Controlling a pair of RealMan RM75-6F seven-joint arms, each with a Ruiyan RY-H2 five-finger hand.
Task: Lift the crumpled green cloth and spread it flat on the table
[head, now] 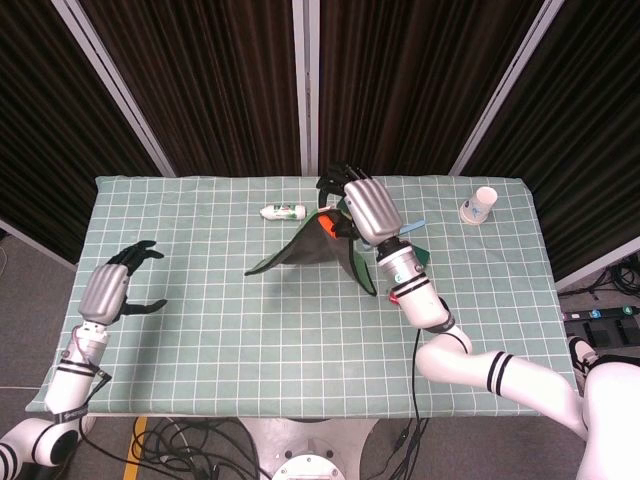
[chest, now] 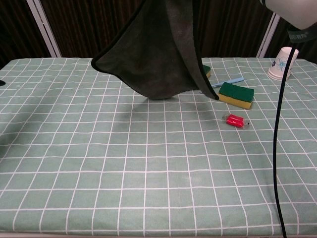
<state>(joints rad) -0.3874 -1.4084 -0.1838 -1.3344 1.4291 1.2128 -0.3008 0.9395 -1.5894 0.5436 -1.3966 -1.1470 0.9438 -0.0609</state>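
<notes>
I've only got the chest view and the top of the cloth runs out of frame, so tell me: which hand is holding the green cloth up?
Observer: The right hand grips the green cloth at its top, up over the far half of the table.
Operator: And the left hand? I can't make it out here.
Observer: The left hand is near the table's left edge, fingers apart, holding nothing.
Operator: Is anything hidden behind the cloth?
Observer: Yes, a small white bottle lies on the table just beyond it.
</notes>
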